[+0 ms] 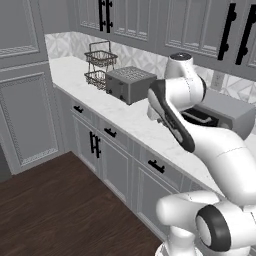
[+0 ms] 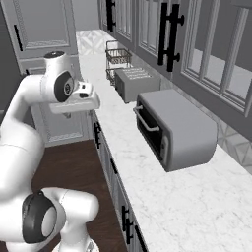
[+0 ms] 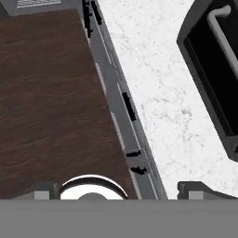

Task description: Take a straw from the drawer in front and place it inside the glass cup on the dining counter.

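Note:
Shallow grey drawer fronts with short black bar handles run under the marble worktop's edge, and all are closed. One drawer [image 1: 161,170] is nearest the base. From above, a drawer [image 3: 124,106] shows as a narrow strip with its handle. My gripper [image 3: 123,190] points down over the worktop's front edge, open and holding nothing, with its fingertips [image 3: 46,190] wide apart. In the right base view the gripper [image 2: 68,114] hangs below the white hand, level with the worktop's edge. The straw, the glass cup and the dining counter are out of view.
A grey toaster oven [image 1: 225,116] [image 2: 177,130] stands on the worktop [image 1: 135,120], right of the hand. Further along stand a toaster [image 1: 129,82] and a wire basket rack [image 1: 100,62]. Wall cabinets hang above. Dark wood floor [image 1: 50,210] lies in front of the cabinets.

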